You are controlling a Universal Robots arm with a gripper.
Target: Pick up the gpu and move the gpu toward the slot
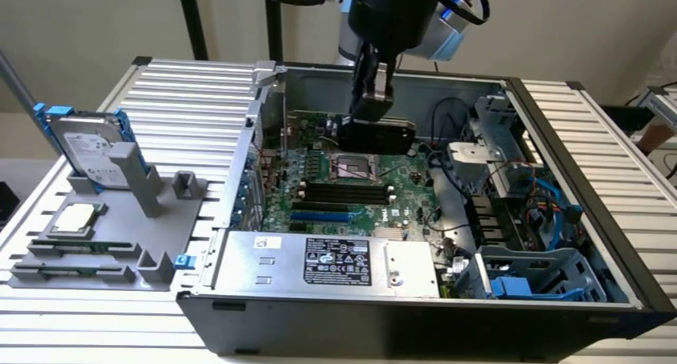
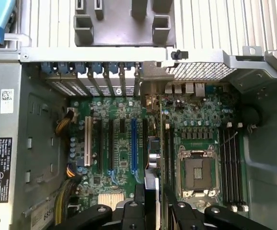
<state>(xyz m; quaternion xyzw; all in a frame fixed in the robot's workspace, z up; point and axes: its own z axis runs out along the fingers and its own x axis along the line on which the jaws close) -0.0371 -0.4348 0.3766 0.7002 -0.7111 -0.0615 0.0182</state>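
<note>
The gpu [image 1: 381, 137] shroud looks matt black plastic, the slot [image 2: 134, 143] smooth blue plastic.

Ribbed metal table [image 1: 180, 86] carries open computer case [image 1: 423, 324], grey parts holder [image 1: 180, 221] beside it.

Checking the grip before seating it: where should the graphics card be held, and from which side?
By its upper long edge, from straight above, pinching across the two flat faces. The graphics card hangs on edge over the motherboard, lower edge facing down toward the blue slot, so the top edge is the clear one. The claw grips it that way.
</note>
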